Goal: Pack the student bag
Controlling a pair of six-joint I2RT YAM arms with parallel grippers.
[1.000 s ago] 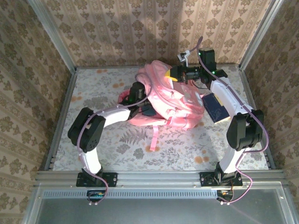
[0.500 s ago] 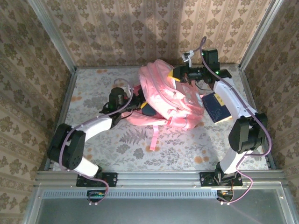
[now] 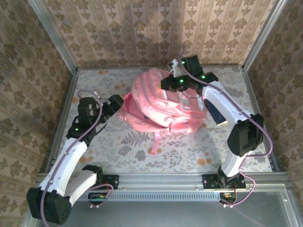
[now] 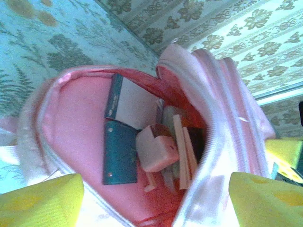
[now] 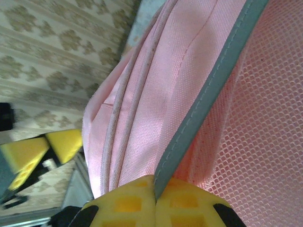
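Top view first: the student bag [image 3: 163,106] lies mid-table toward the back wall, mouth facing left. The left gripper [image 3: 122,100] hangs right at that mouth, jaws spread wide, nothing between them; whether a tip brushes the fabric, I can't tell from here. The right gripper [image 3: 166,85] is over the bag's top back edge, pinched into the pink cloth. A dark blue book [image 3: 216,113] lies just beside the bag's right side, half under the right arm. Plenty of bare table [image 3: 132,142] in front and on the left; the back wall sits close behind the bag.

Left wrist now: both yellow fingers [image 4: 42,201] stand far apart at the bottom corners, empty, looking straight into the open bag [image 4: 71,123]. Inside: a teal notebook [image 4: 120,153], a dark-spined book [image 4: 130,104] above it, a pink block [image 4: 156,146], and thin flat pieces [image 4: 182,151] on edge. The zip rim curves round on both sides, with free pink lining on the left.

Right wrist: yellow pads [image 5: 128,205] pressed together, clamped on the bag's grey strip [image 5: 208,94], with pink mesh [image 5: 265,142] to the right.
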